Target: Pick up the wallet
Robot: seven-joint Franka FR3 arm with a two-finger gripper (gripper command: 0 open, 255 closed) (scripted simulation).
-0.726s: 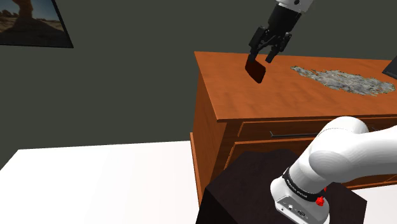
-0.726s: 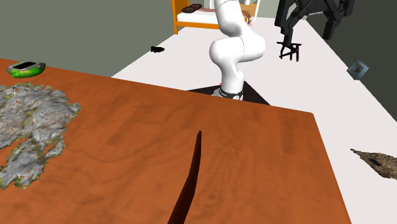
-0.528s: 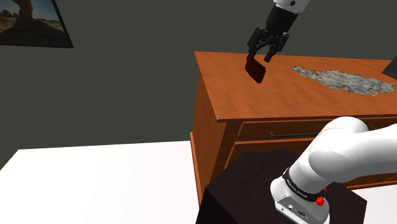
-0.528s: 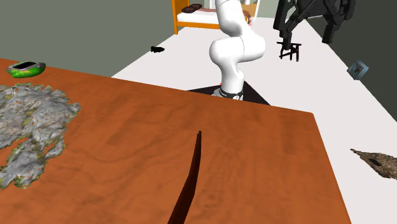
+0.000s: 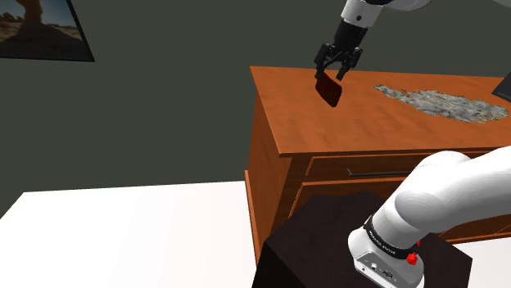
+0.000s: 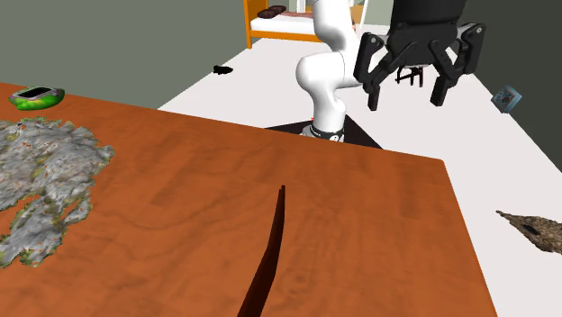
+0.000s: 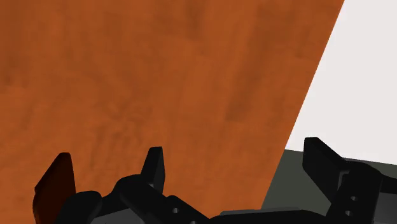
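The orange wooden counter [image 5: 373,123] stood against a dark grey wall; the dark reddish wallet [image 6: 268,257] stood on edge on it, untouched. The gripper [image 6: 405,97] hung apart from it, fingers spread wide and empty; half a second before it sat higher in the second exterior view, and the wallet had not moved.

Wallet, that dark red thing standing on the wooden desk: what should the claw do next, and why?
Probably shift the open black gripper sideways until the dark red wallet lies between its fingers; in the wrist view it stands outside one finger, on the brown wooden desk.
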